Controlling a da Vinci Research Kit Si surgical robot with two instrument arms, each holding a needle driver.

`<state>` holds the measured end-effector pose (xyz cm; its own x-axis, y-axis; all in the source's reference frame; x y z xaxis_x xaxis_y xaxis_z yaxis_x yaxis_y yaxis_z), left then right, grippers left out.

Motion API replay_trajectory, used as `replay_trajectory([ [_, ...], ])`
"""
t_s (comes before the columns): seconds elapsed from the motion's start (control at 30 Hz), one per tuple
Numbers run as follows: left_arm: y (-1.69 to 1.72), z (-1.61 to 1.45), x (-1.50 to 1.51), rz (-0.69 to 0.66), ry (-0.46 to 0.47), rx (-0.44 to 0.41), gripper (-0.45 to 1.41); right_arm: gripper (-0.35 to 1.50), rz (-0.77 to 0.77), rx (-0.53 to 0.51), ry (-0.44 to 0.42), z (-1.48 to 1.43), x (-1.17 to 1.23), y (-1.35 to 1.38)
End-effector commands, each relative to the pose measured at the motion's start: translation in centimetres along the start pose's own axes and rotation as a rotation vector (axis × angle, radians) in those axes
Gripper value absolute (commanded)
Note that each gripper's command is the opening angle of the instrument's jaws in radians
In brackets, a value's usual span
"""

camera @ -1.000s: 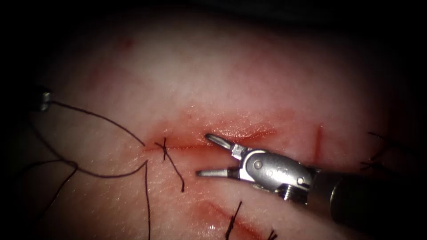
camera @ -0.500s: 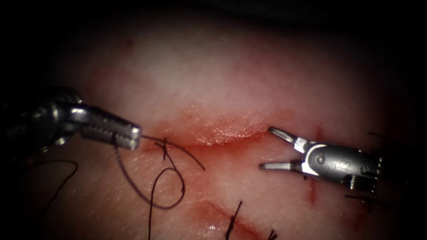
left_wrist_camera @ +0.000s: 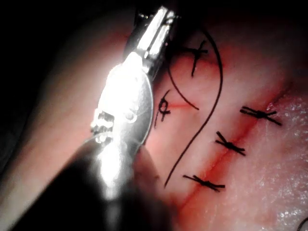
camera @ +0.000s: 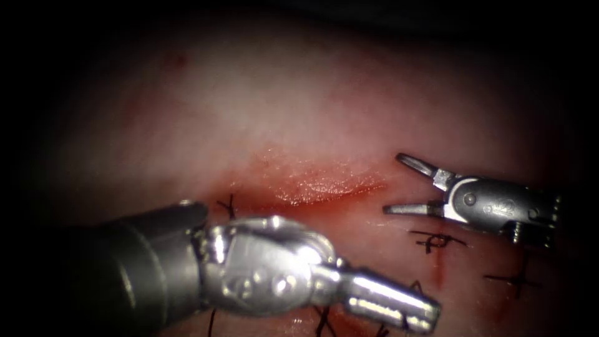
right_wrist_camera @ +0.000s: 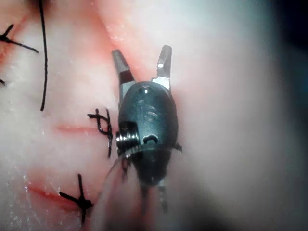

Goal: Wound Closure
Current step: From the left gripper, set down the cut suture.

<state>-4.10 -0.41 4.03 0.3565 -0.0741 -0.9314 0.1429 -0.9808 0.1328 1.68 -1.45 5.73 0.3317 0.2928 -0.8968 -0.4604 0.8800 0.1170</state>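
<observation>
left tool [camera: 430,315] lies low across the tissue [camera: 299,106], below the cut [camera: 312,187], jaws pressed together; whether they pinch thread cannot be told. in the left wrist view the same tool [left_wrist_camera: 161,14] sits beside a loose curve of thread [left_wrist_camera: 211,110] near tied stitches [left_wrist_camera: 230,144]. right tool [camera: 399,187] hovers at the cut's right end, jaws spread, holding nothing; right wrist view confirms [right_wrist_camera: 142,60]. needle position cannot be told.

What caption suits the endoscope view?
Left tool shut, right tool open and empty beside the red cut in pale tissue.
</observation>
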Motion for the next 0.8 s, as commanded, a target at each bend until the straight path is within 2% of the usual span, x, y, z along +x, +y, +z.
replay_trajectory([
  [0.03,-0.01,0.10,-0.10,-0.004,0.006,-0.009,-0.45,1.08,-0.010,0.001,0.003,0.11,-0.03,-0.01],
  [0.13,0.11,0.31,-0.26,-0.060,0.039,-0.042,-0.45,0.94,-0.039,0.005,-0.006,0.11,-0.03,0.01],
  [0.27,0.35,0.44,-0.54,-0.086,0.054,-0.074,-0.45,0.91,-0.068,0.014,0.006,0.10,-0.01,0.08],
  [0.3,0.38,0.44,-0.58,-0.090,0.056,-0.081,-0.45,0.83,-0.078,0.009,0.012,0.09,0.00,0.09],
  [0.33,0.47,0.41,-0.68,-0.116,0.073,-0.094,-0.45,0.34,-0.076,0.015,0.027,0.07,0.00,0.10],
  [0.37,0.51,0.39,-0.72,-0.121,0.075,-0.097,-0.45,-0.01,-0.076,0.019,0.030,0.06,0.01,0.11],
  [0.47,0.72,0.31,-0.86,-0.137,0.075,-0.115,-0.45,-0.11,-0.076,0.020,0.030,0.06,0.02,0.09],
  [0.53,0.82,0.28,-0.99,-0.221,0.042,-0.141,-0.28,-0.13,-0.077,0.019,0.031,0.06,0.02,0.08],
  [0.57,0.86,0.27,-1.05,-0.258,0.030,-0.156,-0.28,-0.15,-0.077,0.019,0.031,0.07,0.02,0.06],
  [0.63,0.95,0.26,-1.16,-0.326,-0.002,-0.187,0.19,-0.18,-0.078,0.016,0.034,0.07,0.02,0.05],
  [0.67,1.06,0.27,-1.26,-0.375,-0.049,-0.195,0.49,-0.20,-0.080,0.019,0.029,0.08,0.02,0.03],
  [0.7,1.11,0.28,-1.29,-0.403,-0.082,-0.193,0.62,-0.18,-0.075,0.021,0.027,0.08,0.02,0.02],
  [0.73,1.21,0.29,-1.33,-0.466,-0.155,-0.195,0.79,-0.10,-0.060,0.028,0.019,0.09,0.01,0.00],
  [0.77,1.24,0.29,-1.33,-0.483,-0.182,-0.195,0.84,-0.01,-0.050,0.031,0.014,0.10,0.01,-0.01],
  [0.8,1.26,0.29,-1.32,-0.495,-0.206,-0.198,0.94,0.22,-0.034,0.035,0.007,0.11,0.01,-0.03],
])
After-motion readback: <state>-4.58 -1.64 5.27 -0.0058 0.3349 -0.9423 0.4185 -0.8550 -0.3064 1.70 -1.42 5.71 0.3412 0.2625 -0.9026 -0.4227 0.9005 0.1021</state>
